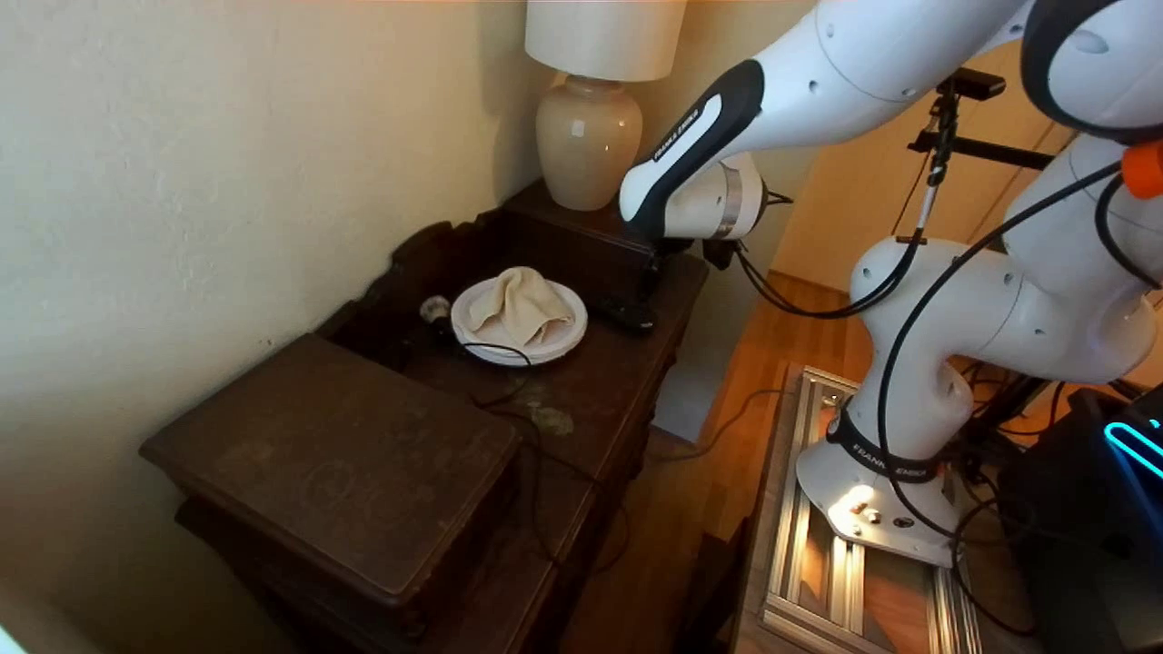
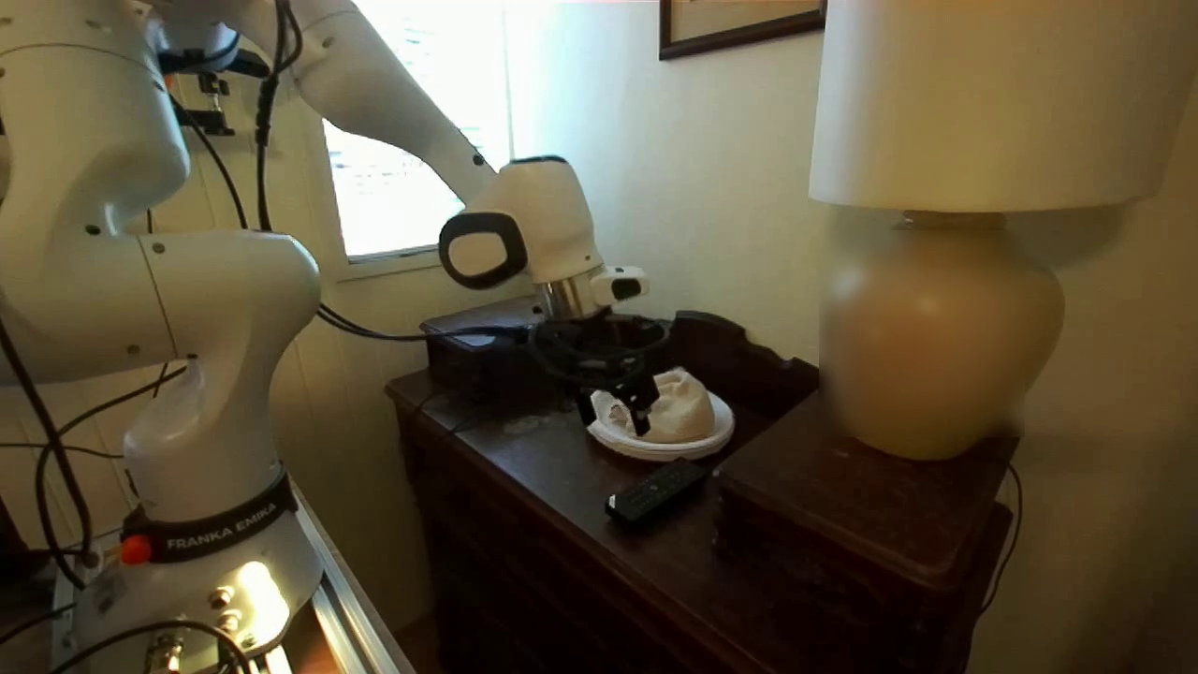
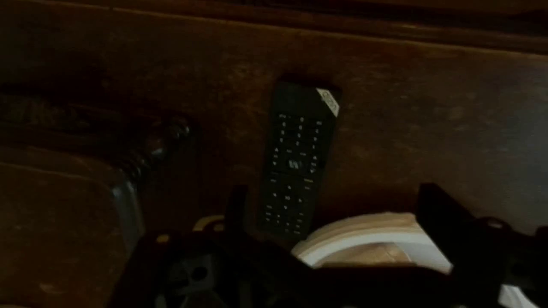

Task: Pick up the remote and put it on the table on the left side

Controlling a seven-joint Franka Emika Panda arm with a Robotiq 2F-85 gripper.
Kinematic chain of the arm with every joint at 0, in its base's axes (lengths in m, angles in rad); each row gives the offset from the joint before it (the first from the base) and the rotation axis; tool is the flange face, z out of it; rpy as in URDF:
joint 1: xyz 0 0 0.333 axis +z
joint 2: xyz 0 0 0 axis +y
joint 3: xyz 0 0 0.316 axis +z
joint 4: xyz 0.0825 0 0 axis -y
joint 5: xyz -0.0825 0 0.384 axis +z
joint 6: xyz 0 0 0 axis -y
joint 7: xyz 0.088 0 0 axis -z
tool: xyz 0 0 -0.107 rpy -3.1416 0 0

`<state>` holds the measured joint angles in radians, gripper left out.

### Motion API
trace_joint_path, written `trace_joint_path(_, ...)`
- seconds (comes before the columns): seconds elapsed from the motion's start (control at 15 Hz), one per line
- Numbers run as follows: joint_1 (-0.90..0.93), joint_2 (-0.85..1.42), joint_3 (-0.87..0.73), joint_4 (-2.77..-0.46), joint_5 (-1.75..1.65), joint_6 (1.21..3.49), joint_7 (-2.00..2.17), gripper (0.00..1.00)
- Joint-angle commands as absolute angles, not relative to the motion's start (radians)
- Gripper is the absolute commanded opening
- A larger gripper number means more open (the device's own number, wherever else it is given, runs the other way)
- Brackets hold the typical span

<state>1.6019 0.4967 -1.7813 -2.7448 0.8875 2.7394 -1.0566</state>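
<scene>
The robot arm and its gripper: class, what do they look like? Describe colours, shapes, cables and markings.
The arm is white, with rounded links and black trim. A black band around its base reads FRANKA EMIKA in pale letters. A silvery ring sits near the wrist. Black cables run outside the links. The gripper is black, with two angular fingers.

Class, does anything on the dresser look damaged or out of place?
Two things: a pale patch on the dark dresser, perhaps worn finish, and a black cord apparently looped over the edge of the white plates, an odd place for wiring.
</scene>
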Motion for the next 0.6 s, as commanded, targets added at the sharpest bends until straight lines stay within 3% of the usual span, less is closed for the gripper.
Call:
trace_joint_path(0.0, 1.832, 0.683, -2.062, -2.729, 0.864, 2.472, -1.057, 1.00)
trace_joint_path(0.07, 1.750, 0.546, -1.958, -2.734, 0.855, 2.619, -1.039, 1.00)
trace_joint_path(0.2, 1.829, 0.627, -2.052, -2.724, 0.871, 2.523, -1.051, 1.00)
trace_joint_path(0.53, 1.842, 0.662, -2.062, -2.727, 0.869, 2.504, -1.049, 1.00)
